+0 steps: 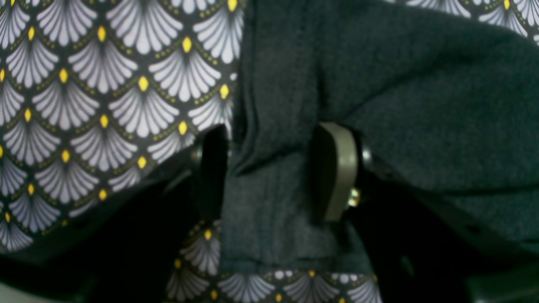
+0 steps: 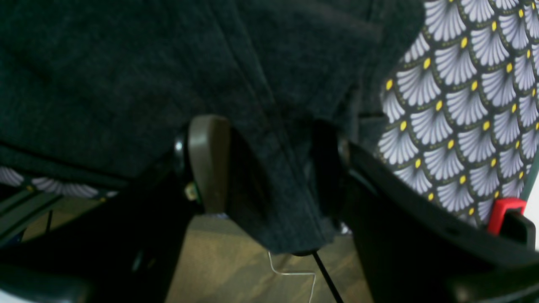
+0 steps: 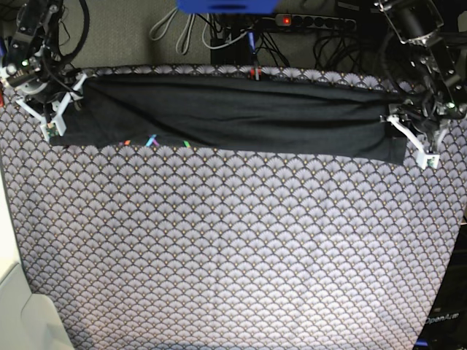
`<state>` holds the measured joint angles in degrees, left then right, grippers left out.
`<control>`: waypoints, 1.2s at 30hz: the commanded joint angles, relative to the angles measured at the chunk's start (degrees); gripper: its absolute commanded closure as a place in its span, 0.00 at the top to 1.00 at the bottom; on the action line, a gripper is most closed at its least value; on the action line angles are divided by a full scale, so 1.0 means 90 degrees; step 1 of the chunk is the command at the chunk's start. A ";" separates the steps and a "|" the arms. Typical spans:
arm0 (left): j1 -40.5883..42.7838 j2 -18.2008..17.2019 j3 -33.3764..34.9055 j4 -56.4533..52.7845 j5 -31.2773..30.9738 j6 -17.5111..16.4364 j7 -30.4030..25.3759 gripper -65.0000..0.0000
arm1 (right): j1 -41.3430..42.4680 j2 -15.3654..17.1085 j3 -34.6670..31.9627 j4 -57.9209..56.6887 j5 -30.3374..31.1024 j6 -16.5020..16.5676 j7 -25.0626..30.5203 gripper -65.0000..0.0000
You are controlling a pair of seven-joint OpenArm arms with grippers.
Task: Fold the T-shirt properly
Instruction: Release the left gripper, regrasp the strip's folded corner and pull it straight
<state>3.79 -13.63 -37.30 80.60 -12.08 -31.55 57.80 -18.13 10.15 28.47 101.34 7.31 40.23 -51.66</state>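
The dark charcoal T-shirt (image 3: 241,113) lies as a long, narrow folded band across the far part of the table, with bits of coloured print (image 3: 153,141) at its near edge. My left gripper (image 3: 416,142) is part open above the band's end at the base view's right. My right gripper (image 3: 51,109) is part open above the opposite end. In the left wrist view, bunched cloth (image 1: 421,105) lies below the open left gripper (image 1: 273,172). In the right wrist view, a hemmed fold (image 2: 105,63) lies below the open right gripper (image 2: 273,168).
A fan-patterned tablecloth (image 3: 233,248) covers the whole table. Behind the far edge are a power strip (image 3: 306,22), cables and a blue object (image 3: 226,6). A red clamp (image 2: 503,208) sits at the table's edge beside the right gripper, with floor below it.
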 commanded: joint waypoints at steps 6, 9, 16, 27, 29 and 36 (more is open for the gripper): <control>-0.0006 -0.0073 -0.0012 0.0026 0.0048 -0.0006 0.0078 0.50 | 0.0017 0.0088 0.0046 0.0095 0.0033 -0.0025 0.0099 0.50; 0.0072 -0.0063 -0.0012 0.0026 0.0048 -0.0006 0.0088 0.50 | 0.0017 0.0098 0.0055 0.0095 0.0033 -0.0025 0.0099 0.50; 0.0101 -0.0034 -0.0012 0.0017 0.0048 -0.0006 0.0098 0.49 | 0.0017 0.0098 0.0055 0.0095 0.0033 -0.0025 0.0099 0.50; 0.0091 -0.0044 0.0017 -0.0433 0.0008 -0.0045 0.0098 0.01 | 0.0017 0.0108 0.0065 0.0095 0.0033 -0.0025 0.0099 0.50; 0.0091 -0.0034 0.0008 -0.0335 -0.0001 -0.0035 0.0108 0.01 | 0.0017 0.0108 0.0055 0.0095 0.0033 -0.0025 0.0099 0.50; 0.0140 0.0249 -0.0012 0.1218 0.0048 -0.0006 0.0449 0.01 | 0.0017 0.0108 0.0055 0.0095 0.0033 -0.0025 0.0089 0.50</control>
<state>6.13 -10.39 -37.21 89.95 -10.87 -31.59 63.11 -18.13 10.33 28.58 101.32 7.33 40.23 -51.62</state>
